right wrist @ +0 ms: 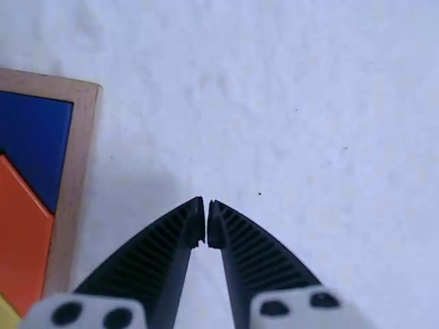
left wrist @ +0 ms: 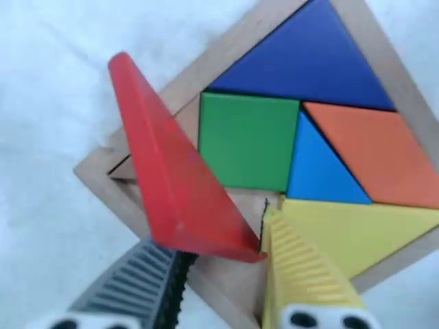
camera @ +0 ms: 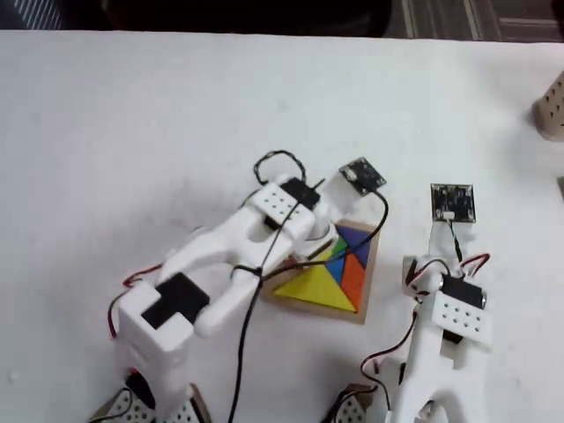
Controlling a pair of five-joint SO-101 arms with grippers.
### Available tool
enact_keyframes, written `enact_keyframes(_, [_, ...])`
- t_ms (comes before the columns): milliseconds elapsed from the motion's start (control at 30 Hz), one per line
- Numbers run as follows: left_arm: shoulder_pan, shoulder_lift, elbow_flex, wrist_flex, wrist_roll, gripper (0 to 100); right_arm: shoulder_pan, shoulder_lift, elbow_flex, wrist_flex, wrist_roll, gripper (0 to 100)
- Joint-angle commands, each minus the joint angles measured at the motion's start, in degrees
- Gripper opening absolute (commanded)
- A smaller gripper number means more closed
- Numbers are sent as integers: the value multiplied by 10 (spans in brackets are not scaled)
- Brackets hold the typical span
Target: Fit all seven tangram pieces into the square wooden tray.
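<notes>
Ribbed fingers of the left tool (left wrist: 221, 240), one grey and one yellow, pinch a red triangle (left wrist: 171, 178) by one corner and hold it tilted, edge up, over the open corner of the square wooden tray (left wrist: 226, 51), where bare wood shows beside the green square (left wrist: 247, 140). Five pieces lie flat and flush in the tray: the green square, a large blue triangle (left wrist: 309, 62), a small blue triangle (left wrist: 319, 171), an orange parallelogram (left wrist: 370, 151) and a yellow triangle (left wrist: 357, 229), their edges touching with no visible gaps. From the high view, reading left to right, the left arm (camera: 264, 238) leans over the tray (camera: 370, 273), which sits slightly turned on the white bench (camera: 132, 115), and the right arm (camera: 449, 326) stands just beside it. Its right tool (right wrist: 206, 223) hangs over bare bench with its tips pressed together and nothing between them. Likely faults: the steep tilt could leave the red triangle propped on the rim or on the green square's edge instead of dropping flat; a corner grip may let it pivot or slip on release; downward pressure could push the unsecured tray or lift a neighbouring piece
</notes>
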Motion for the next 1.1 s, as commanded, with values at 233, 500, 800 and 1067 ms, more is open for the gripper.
enact_keyframes(233, [0, -35, -101, 123, 7, 178, 1, -8, -16, 0, 2, 18])
enact_keyframes(500, [-44, -35, -175, 201, 7, 177, 1, -8, -16, 0, 2, 18])
enact_keyframes(800, [-49, -63, -182, 222, 6, 99, -11, -8, -16, 0, 5, 18])
enact_keyframes(1067, [-119, -197, -179, 289, -16, 22, -14, -8, -15, 2, 7, 19])
